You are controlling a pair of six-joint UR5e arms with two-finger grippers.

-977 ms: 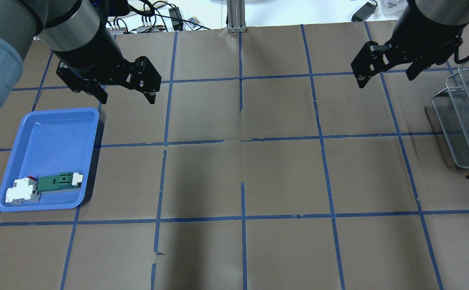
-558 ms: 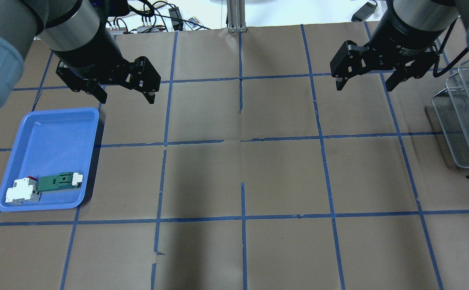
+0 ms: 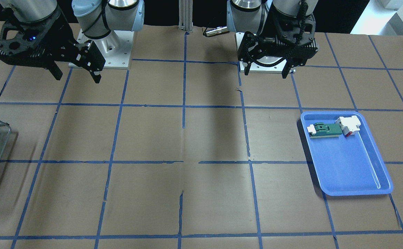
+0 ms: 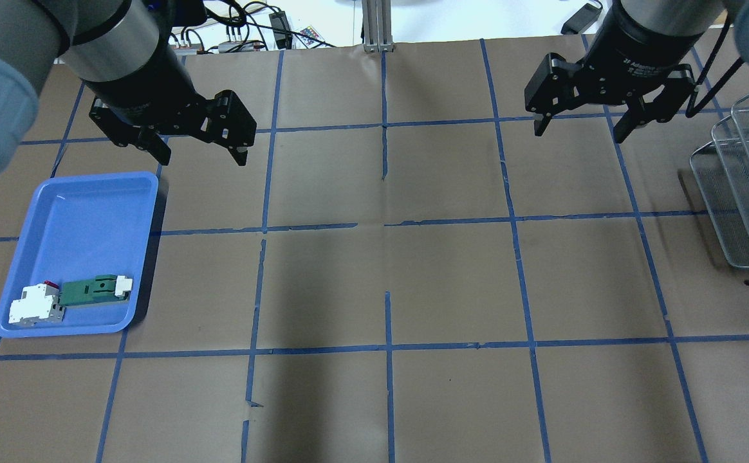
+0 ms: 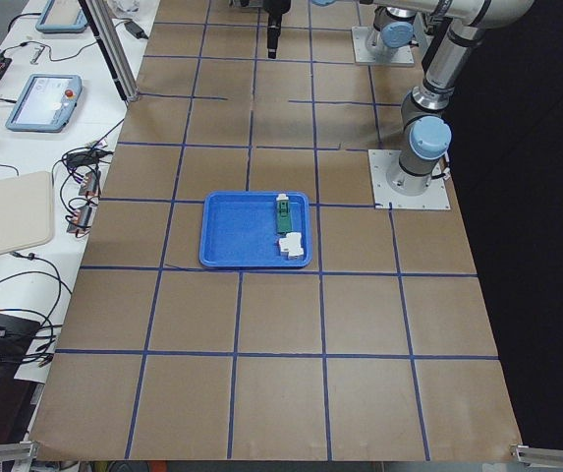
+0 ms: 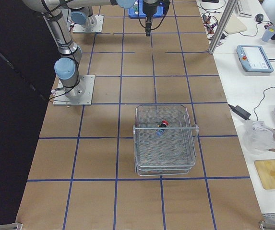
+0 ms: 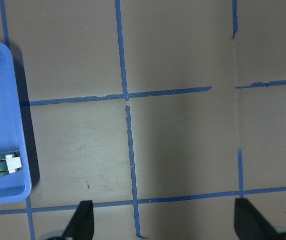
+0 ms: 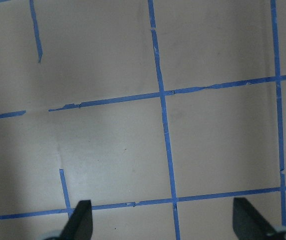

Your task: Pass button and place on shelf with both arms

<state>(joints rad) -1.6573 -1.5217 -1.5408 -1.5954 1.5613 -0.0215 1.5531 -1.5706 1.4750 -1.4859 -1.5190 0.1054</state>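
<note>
The button (image 6: 162, 125), red cap with a black collar, lies on its side on the top tier of the wire-mesh shelf (image 6: 193, 130); it shows only in the exterior right view. The shelf stands at the table's right edge in the overhead view (image 4: 738, 193). My right gripper (image 4: 578, 134) is open and empty, hanging over the table well left of the shelf; it also shows in the front view (image 3: 78, 79). My left gripper (image 4: 204, 154) is open and empty, just beyond the blue tray's far right corner, also seen from the front (image 3: 265, 73).
A blue plastic tray (image 4: 78, 206) sits at the table's left and holds a green-and-white flat part (image 4: 94, 289) and a white-and-red block (image 4: 33, 305) at its near end. Brown paper with a blue tape grid covers the table. Cables and devices lie beyond the far edge.
My right gripper has moved left, away from the shelf, and turned a little, still open. The left gripper has not moved.
</note>
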